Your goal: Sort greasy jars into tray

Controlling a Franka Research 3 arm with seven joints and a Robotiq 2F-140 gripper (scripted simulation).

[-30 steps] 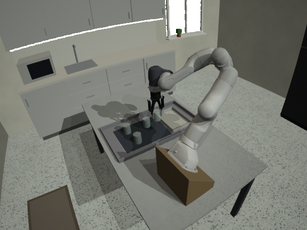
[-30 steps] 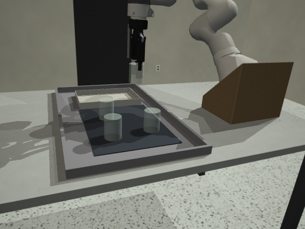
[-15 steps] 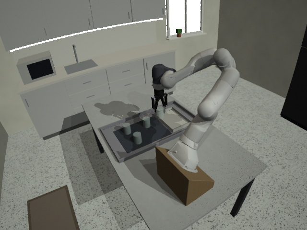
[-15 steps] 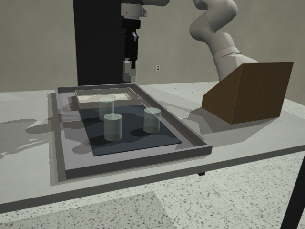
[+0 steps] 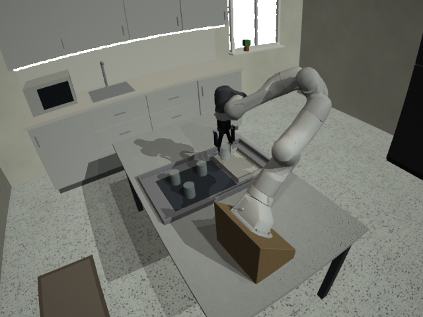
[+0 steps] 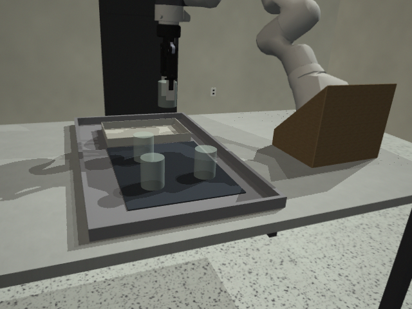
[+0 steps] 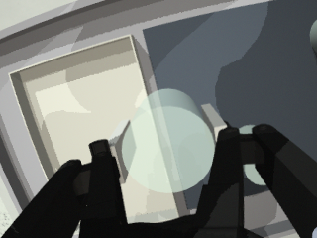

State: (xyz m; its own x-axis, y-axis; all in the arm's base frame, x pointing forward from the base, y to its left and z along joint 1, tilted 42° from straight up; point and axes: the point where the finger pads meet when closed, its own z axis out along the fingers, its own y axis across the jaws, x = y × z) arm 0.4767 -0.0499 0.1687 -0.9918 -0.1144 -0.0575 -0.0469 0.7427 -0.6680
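Jar (image 5: pixel 225 152) (image 6: pixel 165 94) (image 7: pixel 168 149) is up in the air, pinched upright between the fingers (image 5: pixel 224 144) (image 6: pixel 168 87), and imo the next bit hinges on the tray (image 5: pixel 238 179) (image 6: pixel 146 137) (image 7: pixel 139 64) lying below them, off to the side away from the mat (image 5: pixel 205 191) (image 6: pixel 179 196) (image 7: pixel 190 64).

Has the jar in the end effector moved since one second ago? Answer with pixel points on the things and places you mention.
Yes. The held jar (image 5: pixel 225 152) (image 6: pixel 165 94) (image 7: pixel 168 149) has shifted away from the brown wedge (image 5: pixel 238 244) (image 6: pixel 352 129), to the left in the exterior view.
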